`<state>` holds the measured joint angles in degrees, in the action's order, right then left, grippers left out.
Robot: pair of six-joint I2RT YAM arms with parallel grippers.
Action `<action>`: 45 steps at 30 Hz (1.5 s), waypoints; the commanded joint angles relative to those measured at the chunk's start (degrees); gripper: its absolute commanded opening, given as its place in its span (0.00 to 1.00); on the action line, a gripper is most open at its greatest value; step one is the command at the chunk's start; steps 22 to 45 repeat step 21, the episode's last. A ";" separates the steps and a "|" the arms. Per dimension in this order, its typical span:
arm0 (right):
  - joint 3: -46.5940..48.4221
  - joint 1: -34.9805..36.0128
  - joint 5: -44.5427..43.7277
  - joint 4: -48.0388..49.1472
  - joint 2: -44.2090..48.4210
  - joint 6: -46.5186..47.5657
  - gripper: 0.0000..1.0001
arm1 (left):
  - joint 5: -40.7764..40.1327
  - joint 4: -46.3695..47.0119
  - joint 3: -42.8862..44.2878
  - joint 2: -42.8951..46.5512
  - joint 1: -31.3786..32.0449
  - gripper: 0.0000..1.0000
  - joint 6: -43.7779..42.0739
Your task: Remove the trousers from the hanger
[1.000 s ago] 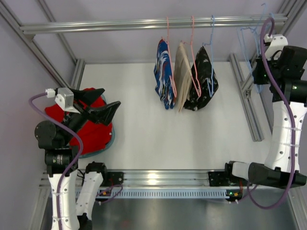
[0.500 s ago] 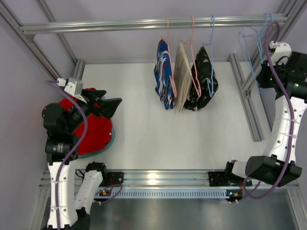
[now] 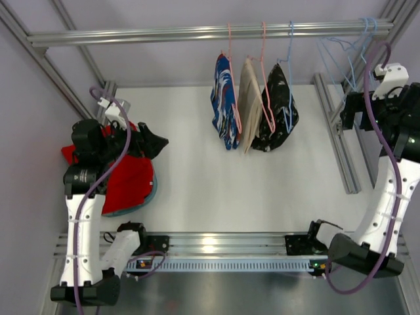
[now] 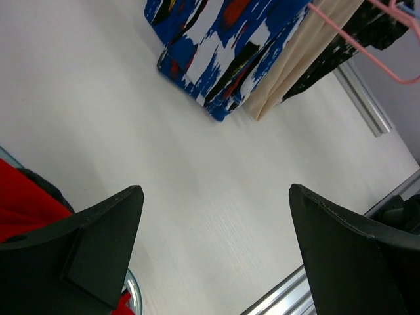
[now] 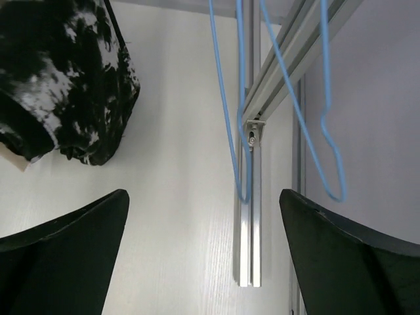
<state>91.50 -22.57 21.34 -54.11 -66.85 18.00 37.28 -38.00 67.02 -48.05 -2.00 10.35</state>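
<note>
Both gape: the left pincer [image 4: 216,197] by the red trousers [image 3: 131,180], the right pincer [image 5: 203,197] beside empty blue hangers [image 5: 243,190]. Swinging away, the right one could snag a wire and unhook it.

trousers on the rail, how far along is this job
Done: red trousers lie piled at left; empty blue hangers hang at the right end of the rail. In hand: nothing; left gripper and right gripper are both open. Left: blue patterned pair, beige pair, black-and-white pair on hangers.
</note>
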 commanded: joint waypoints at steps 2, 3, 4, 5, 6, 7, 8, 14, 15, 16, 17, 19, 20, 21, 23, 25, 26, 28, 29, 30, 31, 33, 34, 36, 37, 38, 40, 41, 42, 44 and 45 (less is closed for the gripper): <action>1.83 -1.08 1.42 -4.85 8.91 1.42 0.99 | -5.26 -7.07 1.35 -3.01 -0.02 0.98 -4.46; 1.92 -1.08 1.86 -5.74 10.06 1.60 0.99 | -6.15 -7.79 1.44 -3.27 0.07 0.98 -5.42; 1.92 -1.08 3.69 -6.79 11.29 2.12 0.99 | -7.29 -8.58 1.44 -3.80 0.07 0.98 -5.78; 1.84 -1.08 5.18 -9.06 13.48 2.48 0.99 | -8.79 -9.71 1.44 -3.98 0.07 0.98 -6.13; 1.84 -1.08 7.20 -10.91 14.46 3.26 0.99 | -9.32 -10.34 1.36 -3.98 -0.02 0.98 -7.09; 1.75 -1.08 9.31 -12.67 15.25 3.79 0.99 | -9.85 -10.86 1.18 -3.80 0.07 0.98 -7.45; 1.31 -1.08 13.68 -16.52 15.95 5.02 0.99 | -10.38 -11.22 0.92 -3.63 -0.02 0.98 -7.71; -8.52 -1.08 24.27 -24.38 24.29 10.47 0.99 | -15.30 -14.73 -1.81 -0.73 0.07 0.98 -9.73; -10.01 -1.08 24.36 -24.47 25.09 10.83 0.99 | -16.35 -15.17 -2.42 -0.03 0.07 0.98 -9.82; -12.64 -1.08 24.27 -24.38 25.88 11.35 0.99 | -16.62 -15.26 -2.60 1.63 0.07 0.98 -9.82; -13.80 -1.08 24.18 -24.29 27.28 11.36 0.99 | -16.71 -15.35 -2.69 2.34 0.07 0.98 -9.82; -15.30 -1.08 24.10 -22.72 28.52 10.74 0.99 | -17.32 -16.14 -2.34 3.93 0.07 0.98 -9.82; -15.22 -1.08 24.44 -22.71 28.88 10.48 0.99 | -17.93 -16.49 -1.99 4.28 -0.02 0.98 -9.56; -15.04 -1.08 24.88 -22.80 28.71 10.30 1.00 | -18.20 -16.67 -1.72 4.72 0.07 0.98 -9.47; -15.04 -1.08 24.88 -22.80 28.71 10.30 1.00 | -18.20 -16.67 -1.72 4.72 0.07 0.98 -9.47; -15.04 -1.08 24.88 -22.80 28.71 10.30 1.00 | -18.20 -16.67 -1.72 4.72 0.07 0.98 -9.47; -15.04 -1.08 24.88 -22.80 28.71 10.30 1.00 | -18.20 -16.67 -1.72 4.72 0.07 0.98 -9.47; -15.04 -1.08 24.88 -22.80 28.71 10.30 1.00 | -18.20 -16.67 -1.72 4.72 0.07 0.98 -9.47; -15.04 -1.08 24.88 -22.80 28.71 10.30 1.00 | -18.20 -16.67 -1.72 4.72 0.07 0.98 -9.47; -15.04 -1.08 24.88 -22.80 28.71 10.30 1.00 | -18.20 -16.67 -1.72 4.72 0.07 0.98 -9.47; -15.04 -1.08 24.88 -22.80 28.71 10.30 1.00 | -18.20 -16.67 -1.72 4.72 0.07 0.98 -9.47; -15.04 -1.08 24.88 -22.80 28.71 10.30 1.00 | -18.20 -16.67 -1.72 4.72 0.07 0.98 -9.47; -15.04 -1.08 24.88 -22.80 28.71 10.30 1.00 | -18.20 -16.67 -1.72 4.72 0.07 0.98 -9.47; -15.04 -1.08 24.88 -22.80 28.71 10.30 1.00 | -18.20 -16.67 -1.72 4.72 0.07 0.98 -9.47; -15.04 -1.08 24.88 -22.80 28.71 10.30 1.00 | -18.20 -16.67 -1.72 4.72 0.07 0.98 -9.47; -15.04 -1.08 24.88 -22.80 28.71 10.30 1.00 | -18.20 -16.67 -1.72 4.72 0.07 0.98 -9.47; -15.04 -1.08 24.88 -22.80 28.71 10.30 1.00 | -18.20 -16.67 -1.72 4.72 0.07 0.98 -9.47; -15.04 -1.08 24.88 -22.80 28.71 10.30 1.00 | -18.20 -16.67 -1.72 4.72 0.07 0.98 -9.47; -15.04 -1.08 24.88 -22.80 28.71 10.30 1.00 | -18.20 -16.67 -1.72 4.72 0.07 0.98 -9.47; -15.04 -1.08 24.88 -22.80 28.71 10.30 1.00 | -18.20 -16.67 -1.72 4.72 0.07 0.98 -9.47; -15.04 -1.08 24.88 -22.80 28.71 10.30 1.00 | -18.20 -16.67 -1.72 4.72 0.07 0.98 -9.47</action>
